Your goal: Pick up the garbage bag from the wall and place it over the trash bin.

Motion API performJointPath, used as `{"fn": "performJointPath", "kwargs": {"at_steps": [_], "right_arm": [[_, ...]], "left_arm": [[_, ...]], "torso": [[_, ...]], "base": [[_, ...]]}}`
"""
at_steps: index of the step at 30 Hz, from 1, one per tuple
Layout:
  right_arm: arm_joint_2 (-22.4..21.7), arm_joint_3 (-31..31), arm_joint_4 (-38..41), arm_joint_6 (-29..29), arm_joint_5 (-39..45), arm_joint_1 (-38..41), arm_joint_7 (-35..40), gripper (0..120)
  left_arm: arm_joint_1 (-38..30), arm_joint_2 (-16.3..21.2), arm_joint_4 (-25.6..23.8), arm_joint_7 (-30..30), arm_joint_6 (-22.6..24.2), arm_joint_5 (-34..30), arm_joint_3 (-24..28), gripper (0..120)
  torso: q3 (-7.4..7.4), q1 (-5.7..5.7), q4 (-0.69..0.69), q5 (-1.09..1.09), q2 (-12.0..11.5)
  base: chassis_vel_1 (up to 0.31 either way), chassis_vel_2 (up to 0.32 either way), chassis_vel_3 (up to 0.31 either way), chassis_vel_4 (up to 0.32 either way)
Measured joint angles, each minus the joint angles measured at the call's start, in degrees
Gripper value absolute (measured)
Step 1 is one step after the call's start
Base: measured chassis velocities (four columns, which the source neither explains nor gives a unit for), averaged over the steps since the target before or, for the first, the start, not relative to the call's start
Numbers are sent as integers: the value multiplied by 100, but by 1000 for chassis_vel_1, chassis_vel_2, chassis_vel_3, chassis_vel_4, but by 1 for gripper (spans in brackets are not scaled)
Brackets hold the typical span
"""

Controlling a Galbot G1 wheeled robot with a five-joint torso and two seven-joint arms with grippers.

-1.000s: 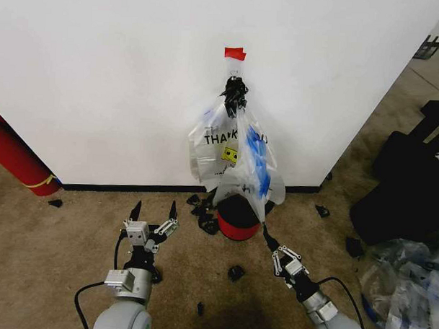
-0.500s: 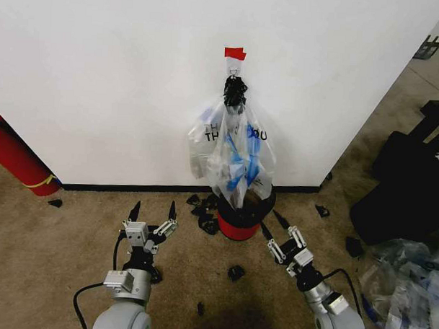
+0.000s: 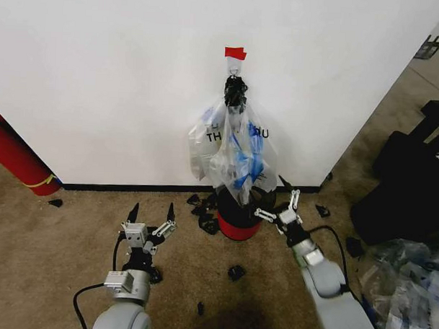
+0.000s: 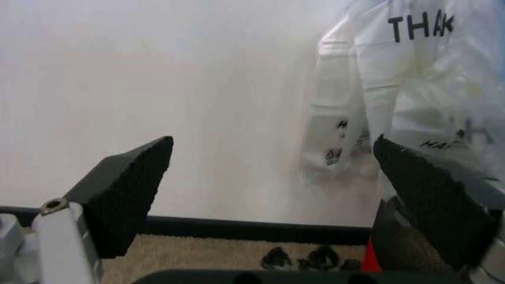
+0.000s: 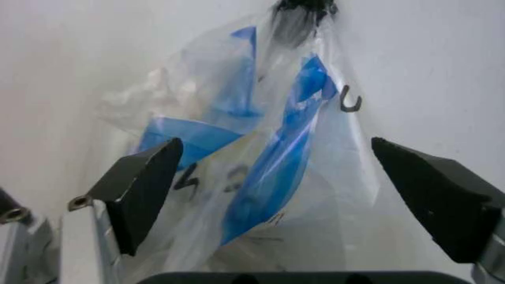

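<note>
The garbage bag (image 3: 239,156), see-through with blue patches, hangs by a black knot from a small hook under red tape (image 3: 235,53) on the white wall (image 3: 100,74). Its lower end droops into the trash bin (image 3: 236,221), black mesh with a red band, standing on the carpet against the wall. My right gripper (image 3: 279,205) is open, just right of the bin's rim and below the bag. From the right wrist, the garbage bag (image 5: 268,160) hangs close ahead between the spread fingers (image 5: 142,189). My left gripper (image 3: 152,211) rests open, low over the carpet left of the bin.
A clear "THANK YOU" bag (image 3: 206,135) hangs behind the garbage bag on the same hook. A long red cylinder (image 3: 14,161) leans at the far left. Black scraps (image 3: 236,272) litter the carpet near the bin. A black bag (image 3: 406,185) and crumpled plastic (image 3: 410,290) lie to the right.
My right gripper has risen and moved forward, from holding the bag's lower end in front of the bin to beside the bin's rim. The garbage bag has swung from the right back over the bin. The left arm is still.
</note>
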Motion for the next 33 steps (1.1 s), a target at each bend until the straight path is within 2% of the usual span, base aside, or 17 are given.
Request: {"fn": "performJointPath", "kwargs": {"at_steps": [7, 20, 25, 31, 33], "right_arm": [[46, -45, -265, -189, -161, 273, 147, 84], [198, -212, -670, -443, -42, 628, 216, 83], [243, -261, -775, -532, 39, 686, 196, 71], [268, -312, -955, -556, 127, 831, 124, 42], [277, -313, -972, -551, 134, 849, 120, 41]], "left_arm": [[-27, -16, 76, -2, 2, 6, 11, 100], [-10, -10, 86, -6, -17, 10, -12, 100], [5, 9, 79, -9, -43, -4, -34, 100], [31, 15, 66, -10, -78, -5, -29, 100], [34, 17, 62, -10, -80, -5, -29, 100]], "torso": [[0, 0, 0, 0, 0], [0, 0, 0, 0, 0], [-1, 0, 0, 0, 0], [0, 0, 0, 0, 1], [-1, 0, 0, 0, 1]], "base": [[0, 0, 0, 0], [0, 0, 0, 0], [0, 0, 0, 0], [0, 0, 0, 0], [0, 0, 0, 0]]}}
